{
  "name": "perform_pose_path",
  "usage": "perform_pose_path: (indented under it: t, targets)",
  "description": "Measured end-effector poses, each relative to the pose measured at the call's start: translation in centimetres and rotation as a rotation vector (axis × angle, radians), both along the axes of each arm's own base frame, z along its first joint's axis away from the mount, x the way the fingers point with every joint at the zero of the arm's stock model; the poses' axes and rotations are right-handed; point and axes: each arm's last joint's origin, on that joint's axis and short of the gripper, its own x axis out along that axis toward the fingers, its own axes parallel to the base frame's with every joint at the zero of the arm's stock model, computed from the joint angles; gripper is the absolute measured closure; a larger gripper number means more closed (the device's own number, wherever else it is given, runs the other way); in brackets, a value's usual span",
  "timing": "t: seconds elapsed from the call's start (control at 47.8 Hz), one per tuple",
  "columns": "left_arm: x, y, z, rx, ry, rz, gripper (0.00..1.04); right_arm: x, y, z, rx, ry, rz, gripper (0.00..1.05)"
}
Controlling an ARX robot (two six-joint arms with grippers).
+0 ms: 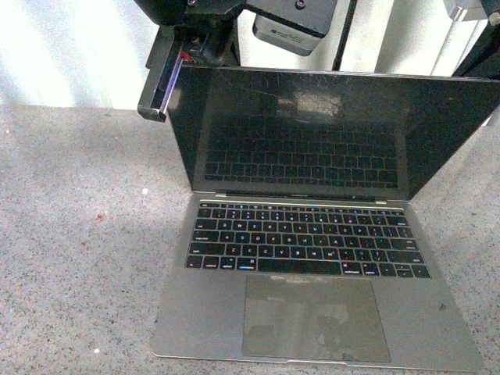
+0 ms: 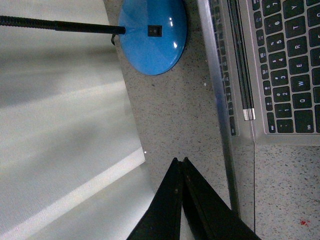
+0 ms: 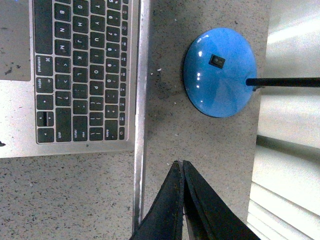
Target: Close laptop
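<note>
Laptop (image 1: 320, 234): slim silver-grey metal body, lying open and flat on the surface, centre to right in the front view. The lid is raised and leans back.
Screen (image 1: 328, 133): glossy black glass, dark and finely scratched, mirroring the keys.
Keys (image 1: 305, 238): black, square, in neat rows.
Trackpad (image 1: 316, 316): large smooth rectangle, smudged.
Surface (image 1: 78, 234): grey, speckled, matte and stone-like.
Lamp base (image 2: 150, 55): round glossy blue dome with a small black switch (image 2: 155, 31) and a thin black stem (image 2: 50, 24). It stands on the surface behind the lid.
Left fingers (image 2: 210, 215): black and tapered, pressed together tip to tip, gripping nothing. They sit behind the lid by its left edge; whether they touch it cannot be told.
Right fingers (image 3: 205, 215): black and tapered, also pressed together and empty. They sit behind the lid by its right edge; contact cannot be told.
</note>
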Motion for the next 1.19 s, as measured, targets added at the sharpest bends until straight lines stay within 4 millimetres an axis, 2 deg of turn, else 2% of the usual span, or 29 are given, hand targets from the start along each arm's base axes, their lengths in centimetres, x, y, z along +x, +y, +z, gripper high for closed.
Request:
perform_pose_path:
  t: [0.502, 0.815, 1.192]
  targets:
    - [-2.0, 0.1, -1.1, -0.021, 0.022, -0.015, 1.01, -2.3, 0.7, -1.3, -0.009, 0.039, 0.023, 1.02]
    - [-3.4, 0.0, -3.1, -0.037, 0.072, -0.018, 1.01, -3.9, 1.0, -3.7, -0.001, 0.099, 0.038, 1.02]
    - [-4.3, -0.3, -4.4, -0.06, 0.097, -0.024, 1.01, -5.0, 1.4, -5.3, 0.003, 0.124, 0.06, 1.02]
